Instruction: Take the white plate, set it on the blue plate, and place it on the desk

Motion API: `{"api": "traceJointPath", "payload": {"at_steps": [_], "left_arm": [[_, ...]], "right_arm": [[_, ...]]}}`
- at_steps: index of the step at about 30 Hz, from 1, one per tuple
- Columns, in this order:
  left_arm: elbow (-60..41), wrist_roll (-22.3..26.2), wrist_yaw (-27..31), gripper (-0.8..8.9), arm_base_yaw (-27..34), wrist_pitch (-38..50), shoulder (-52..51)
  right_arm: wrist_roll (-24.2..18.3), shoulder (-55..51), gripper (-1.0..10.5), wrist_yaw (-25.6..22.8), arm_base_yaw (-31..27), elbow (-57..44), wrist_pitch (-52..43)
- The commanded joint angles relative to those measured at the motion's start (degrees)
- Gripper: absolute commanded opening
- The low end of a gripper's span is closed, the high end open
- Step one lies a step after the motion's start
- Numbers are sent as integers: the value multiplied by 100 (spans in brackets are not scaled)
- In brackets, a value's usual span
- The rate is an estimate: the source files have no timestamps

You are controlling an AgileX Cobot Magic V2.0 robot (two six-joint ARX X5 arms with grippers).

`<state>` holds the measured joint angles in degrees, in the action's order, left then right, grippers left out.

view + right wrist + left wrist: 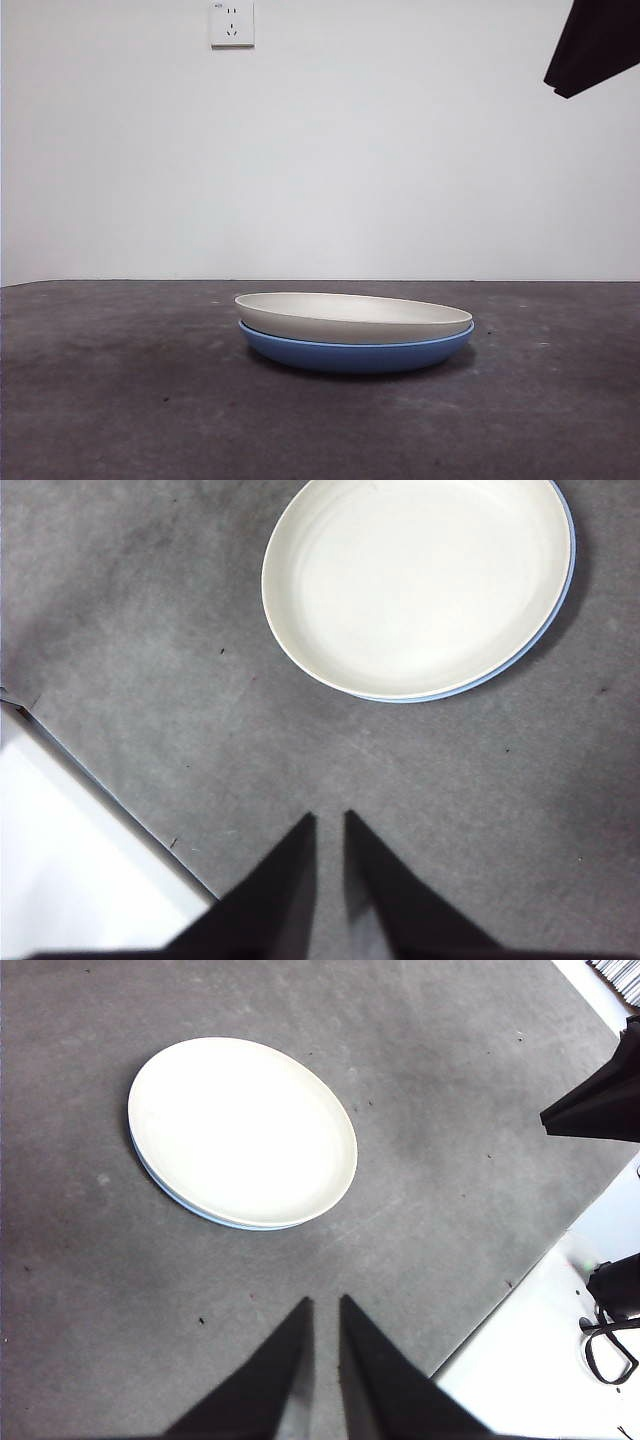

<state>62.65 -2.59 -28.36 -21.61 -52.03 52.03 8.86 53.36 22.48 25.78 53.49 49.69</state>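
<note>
- Front view shows you the white plate (354, 317) nested in the blue plate (356, 353), the pair standing on the desk (110, 400) a little right of centre.
- You can see the white plate's rim sitting slightly tilted, higher at its left edge, with the blue rim showing below it all along.
- Your left end effector (322, 1312) hangs above bare desk, well apart from the stack, its jaws drawn nearly together with only a thin slit between them and nothing held.
- Your right end effector (329, 827) hangs likewise clear of the plates, jaws nearly together and holding nothing.
- In the front view you find only a black arm tip (592, 45) at the top right corner.
- A wall socket (232, 24) sits on the white wall behind.
</note>
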Motion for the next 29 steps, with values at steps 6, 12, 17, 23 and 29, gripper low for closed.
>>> {"api": "traceJointPath", "payload": {"at_steps": [6,12,17,23,29], "left_arm": [[59,44,-20,14,-22,63,35],[59,44,-20,14,-22,63,35],[59,44,-20,14,-22,66,35],[59,44,-20,14,-22,66,35],[20,398,629,13,404,1012,-350]], "right_arm": [[-59,46,8,0,33,96,-179],[-59,46,8,0,33,96,-286],[-59,46,8,2,33,96,-424],[-59,46,8,0,33,96,-452],[-59,46,8,0,33,96,-466]]}}
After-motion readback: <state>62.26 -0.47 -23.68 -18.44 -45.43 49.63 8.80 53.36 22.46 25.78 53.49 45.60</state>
